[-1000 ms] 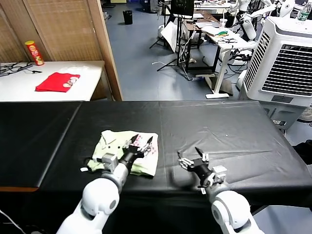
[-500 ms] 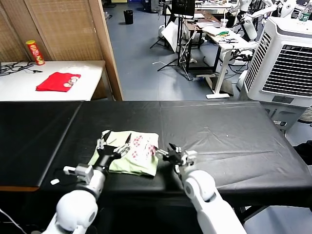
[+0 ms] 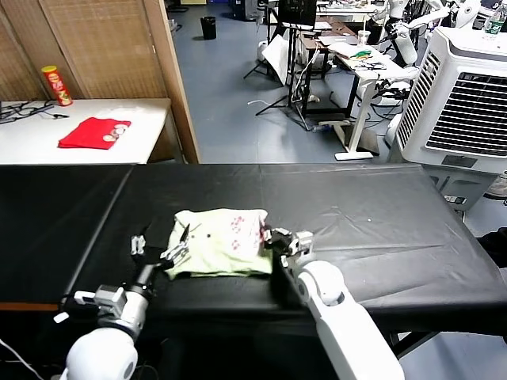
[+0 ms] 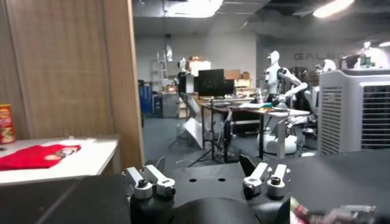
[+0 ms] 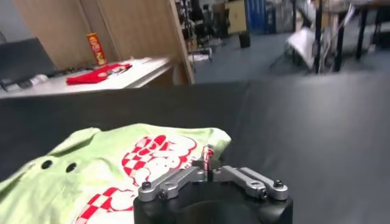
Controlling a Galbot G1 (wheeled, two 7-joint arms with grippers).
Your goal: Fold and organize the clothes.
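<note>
The clothes are one pale green T-shirt (image 3: 218, 244) with red-pink dots, lying folded on the black table (image 3: 372, 222) near its front edge. My right gripper (image 3: 269, 237) is at the shirt's right edge. In the right wrist view the gripper (image 5: 207, 159) is shut, pinching a bit of the dotted fabric (image 5: 116, 167). My left gripper (image 3: 162, 248) stands open just left of the shirt, close to its near-left corner, holding nothing. In the left wrist view its fingers (image 4: 148, 182) are spread wide with only black table between them.
A white side table (image 3: 135, 138) at the back left carries a small red cloth (image 3: 93, 132) and a snack can (image 3: 55, 85). A wooden partition (image 3: 170, 79) stands behind it. A large white air cooler (image 3: 463, 103) is at the far right, beyond the table.
My right gripper moved left to the shirt's right edge and shut on it. My left gripper drew back off the shirt toward the front left, staying open. The shirt shifted slightly right.
</note>
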